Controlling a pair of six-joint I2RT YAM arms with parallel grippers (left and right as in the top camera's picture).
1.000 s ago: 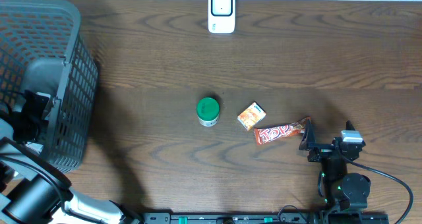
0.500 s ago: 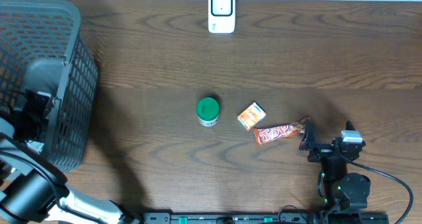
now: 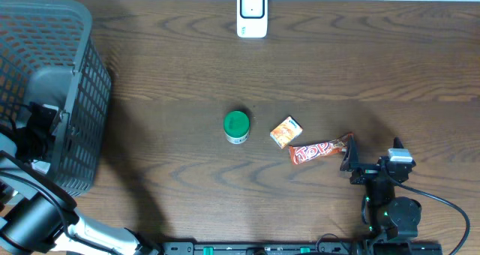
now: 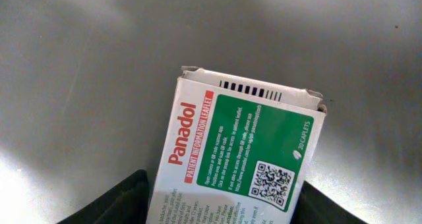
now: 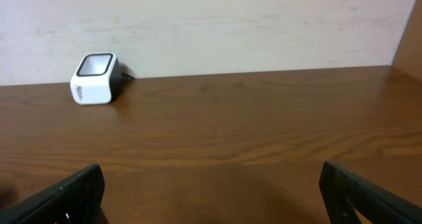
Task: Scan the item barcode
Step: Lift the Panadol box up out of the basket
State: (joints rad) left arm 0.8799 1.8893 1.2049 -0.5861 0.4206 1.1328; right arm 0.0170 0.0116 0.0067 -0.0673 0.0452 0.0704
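Overhead, the brown wooden table (image 3: 315,75) fills the frame. A grey mesh basket (image 3: 82,120) stands at its left edge, and the left arm reaches down inside it.

The left gripper (image 4: 224,197) stands about half open on the basket's floor, its dark fingers (image 4: 125,201) set against the two long sides of a white, green and red Panadol box (image 4: 231,138). It looks like a grip, though how firm cannot be told.

The right gripper (image 5: 211,197) waits at the table's near right corner, spread wide and holding nothing.

A white barcode scanner (image 3: 252,13) sits at the far edge, well apart from the basket. Mid-table lie a green-lidded jar (image 3: 236,126), a Top bar (image 3: 321,150) and a small orange packet (image 3: 286,131), none of them touched.

The step in hand appears to be the pick-up. Done well, the box would come straight up clear of the mesh wall, held by its sides so that the QR code (image 4: 270,181) and the strip of black bars (image 4: 250,87) on the end flap stay uncovered. The printed face would then turn squarely toward the scanner's window — no tilt, no finger across the code.
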